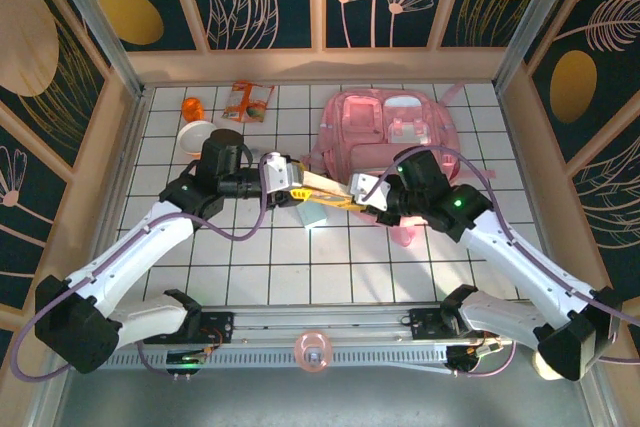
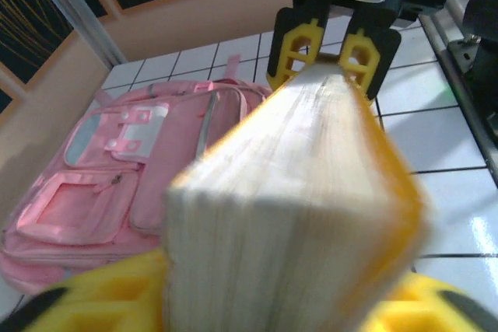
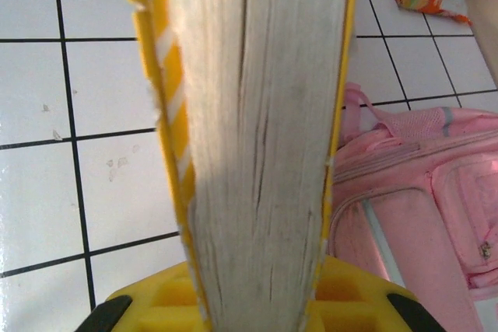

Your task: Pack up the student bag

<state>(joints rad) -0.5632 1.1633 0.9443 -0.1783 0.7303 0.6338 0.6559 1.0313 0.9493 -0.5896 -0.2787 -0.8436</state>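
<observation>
White-tiled table (image 1: 300,267) with dark grid lines, boxed in by a pale wood frame and dark panels painted with leaves and gold ovals.

Student bag (image 1: 390,132): pink, lying flat with the front pockets up, at the far side of the table right of centre. Zip pockets and white trim face the overhead camera. One strap loop shows at its top edge.

Book (image 1: 322,188): thick, yellow cover, pale page block. Held off the tiles, roughly level, spanning the gap between the two arms just in front of the bag's near left corner.

Left claw (image 1: 283,175): yellow fingers flank the book's left end on both sides and are closing on it; not yet gripping the book.

Right claw (image 1: 362,190): closed on the book's other end, covers pinched between the yellow fingers. Its wrist view looks straight down the page edges, bag to the right.

Pale teal item (image 1: 322,213) lies on the tiles under the book; kind unclear.

Far left: orange object (image 1: 192,107), orange-and-green snack packet (image 1: 248,100), white bowl (image 1: 196,135) partly behind the left arm.

Small pink thing (image 1: 403,237) beside the right forearm, too hidden to name.
</observation>
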